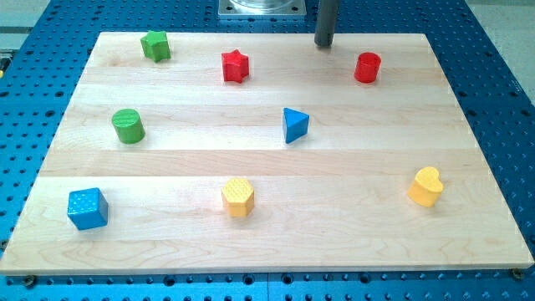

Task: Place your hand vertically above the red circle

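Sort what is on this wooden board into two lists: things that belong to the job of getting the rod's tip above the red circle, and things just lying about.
Belongs to the job:
red circle
my tip, to the view's left of it, apart

Just lying about:
red star
green star
green cylinder
blue triangle
blue cube
yellow hexagon
yellow heart

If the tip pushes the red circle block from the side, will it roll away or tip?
The red circle stands on its flat end, so it should slide, not roll. It looks squat, so tipping seems unlikely. My tip is to its left, apart.
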Available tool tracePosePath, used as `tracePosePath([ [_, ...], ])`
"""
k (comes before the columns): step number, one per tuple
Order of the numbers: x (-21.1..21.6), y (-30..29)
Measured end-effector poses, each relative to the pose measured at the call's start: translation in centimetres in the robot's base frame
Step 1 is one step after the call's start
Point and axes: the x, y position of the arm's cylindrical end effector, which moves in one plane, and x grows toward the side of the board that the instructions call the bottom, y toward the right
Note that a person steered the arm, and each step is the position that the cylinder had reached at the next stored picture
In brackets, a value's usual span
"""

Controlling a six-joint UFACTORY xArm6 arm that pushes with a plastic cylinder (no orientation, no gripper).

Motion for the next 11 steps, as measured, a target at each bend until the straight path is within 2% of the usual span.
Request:
tracePosePath([
  [1,0.7,-8.8],
  [2,0.6,-12.0],
  [3,0.6,-12.1],
  [8,3.6,-9.1],
  [9,3.5,-5.8],
  [10,2.1,-0.9],
  [11,-1.6,2.5],
])
